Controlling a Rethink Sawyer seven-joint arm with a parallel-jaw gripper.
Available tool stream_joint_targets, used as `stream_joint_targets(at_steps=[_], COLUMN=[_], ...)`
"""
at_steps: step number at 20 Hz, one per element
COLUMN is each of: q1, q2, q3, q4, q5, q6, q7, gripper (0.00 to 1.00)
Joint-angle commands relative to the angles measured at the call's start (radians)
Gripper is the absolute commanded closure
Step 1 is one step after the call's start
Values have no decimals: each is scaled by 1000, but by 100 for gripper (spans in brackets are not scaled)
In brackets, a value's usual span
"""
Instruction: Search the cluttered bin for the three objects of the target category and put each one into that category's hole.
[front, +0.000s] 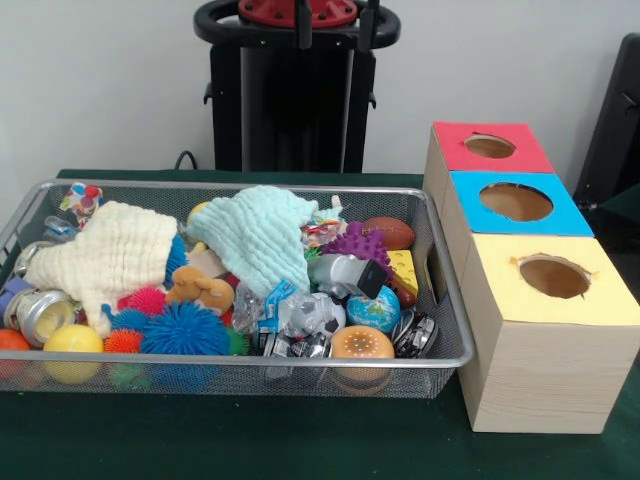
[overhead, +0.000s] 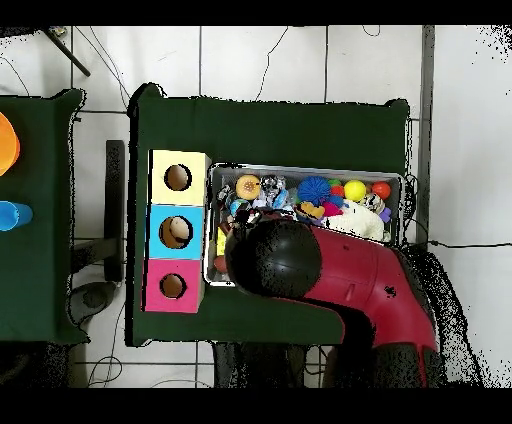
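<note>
Clutter fills a wire mesh bin (front: 455, 345) that takes up the left and centre of the front view on a dark green table (front: 300, 440). A cream cloth (front: 110, 255) lies over the left part of the pile and a pale mint cloth (front: 265, 235) over the upper middle. Below them sit a blue spiky ball (front: 185, 330), a yellow ball (front: 72, 340), a brown plush toy (front: 200, 290), a small globe ball (front: 374, 310), a burger-shaped toy (front: 362, 345), a purple knobbly ball (front: 355, 243) and a little brown football (front: 390, 232).

Right of the bin, just beside it, stands a wooden box with 3 round holes in coloured tops: a red hole panel (front: 490, 147) at the upper end, a blue hole panel (front: 517, 202) in the middle and a yellow hole panel (front: 553, 277) lowest in the frame.

In the overhead view the red and black arm (overhead: 340, 275) reaches from the lower right up over the bin's lower left part, its round black head hiding whatever is beneath. The gripper itself shows only at the top centre of the front view, its fingers hanging open high above the table. Which items belong to the target category cannot be told.
</note>
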Motion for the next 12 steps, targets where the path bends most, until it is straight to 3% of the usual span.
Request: stream_joint_targets(at_steps=[1, 12], q1=[-74, -181], q2=[-10, -39], q3=[112, 139], q4=[98, 150], q5=[7, -32], q6=[87, 58], q7=[-138, -189], gripper=[0, 0])
